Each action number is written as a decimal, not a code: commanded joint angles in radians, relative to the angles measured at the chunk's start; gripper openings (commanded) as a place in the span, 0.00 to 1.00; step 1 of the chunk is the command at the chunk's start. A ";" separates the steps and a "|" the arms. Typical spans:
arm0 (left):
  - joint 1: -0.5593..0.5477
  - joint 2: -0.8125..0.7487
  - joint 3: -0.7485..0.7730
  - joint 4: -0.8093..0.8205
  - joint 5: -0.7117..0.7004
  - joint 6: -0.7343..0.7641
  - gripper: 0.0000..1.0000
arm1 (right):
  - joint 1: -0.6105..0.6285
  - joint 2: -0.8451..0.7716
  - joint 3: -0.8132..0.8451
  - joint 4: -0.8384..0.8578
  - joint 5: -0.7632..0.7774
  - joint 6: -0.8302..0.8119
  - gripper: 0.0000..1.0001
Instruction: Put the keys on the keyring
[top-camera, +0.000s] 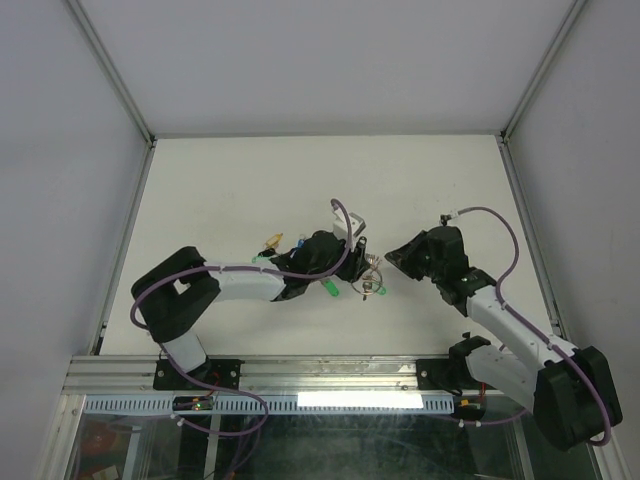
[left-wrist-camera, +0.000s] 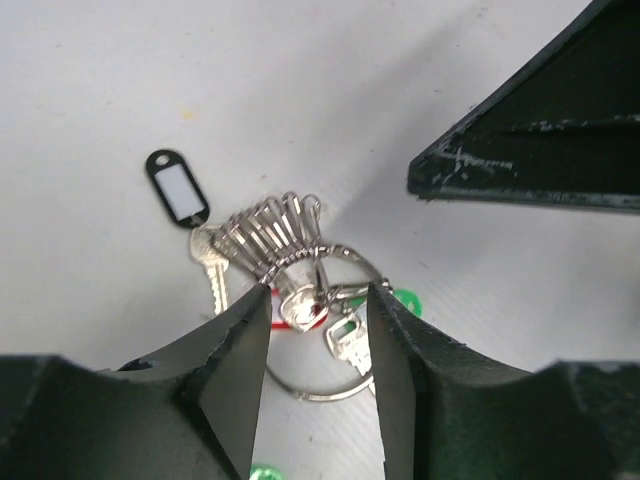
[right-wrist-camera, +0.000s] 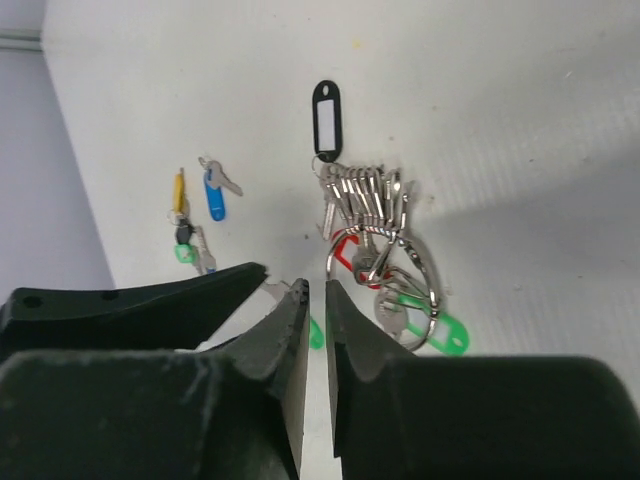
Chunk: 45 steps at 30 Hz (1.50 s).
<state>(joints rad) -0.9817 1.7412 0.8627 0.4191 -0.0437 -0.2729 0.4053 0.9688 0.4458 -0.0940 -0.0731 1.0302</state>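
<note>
Silver wire of the keyring (right-wrist-camera: 405, 290) is lying flat on the white table (top-camera: 250, 180), near the middle between the two arms. Seen from the right wrist, its bunch is stretching in one line. A black label tag (right-wrist-camera: 327, 118) is pointing away at the far end, a fanned row of silver clips (right-wrist-camera: 365, 195) is sitting next, and the ring is trailing nearest the camera. The ring is carrying a red-capped key (right-wrist-camera: 345, 250) and a green-capped key (right-wrist-camera: 445, 335).

The left gripper (left-wrist-camera: 320, 293) is hanging over the ring with its jaws partly apart, one on either side of the hung keys. I cannot tell whether they are touching the wire. The right gripper (right-wrist-camera: 316, 288) is hovering just beside the bunch, its jaws parted by a narrow slit and gripping nothing.

Loose keys are lying apart to the left: a blue key (right-wrist-camera: 215, 195) and a yellow key (right-wrist-camera: 178, 188) side by side, and a green key (right-wrist-camera: 185, 252) near them. Another green one (top-camera: 328, 290) is lying by the left gripper.
</note>
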 joint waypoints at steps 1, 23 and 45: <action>0.013 -0.180 -0.076 -0.009 -0.103 -0.036 0.46 | -0.006 -0.001 0.090 -0.129 0.062 -0.210 0.17; 0.135 -0.009 -0.051 -0.022 0.211 -0.137 0.46 | -0.066 0.318 0.079 0.033 -0.235 -0.403 0.34; 0.099 0.134 -0.043 0.014 0.257 -0.166 0.42 | -0.106 0.465 -0.002 0.254 -0.429 -0.295 0.31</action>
<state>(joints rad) -0.8696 1.8412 0.8112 0.4355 0.1669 -0.4129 0.2966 1.4078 0.4717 0.0624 -0.4614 0.6888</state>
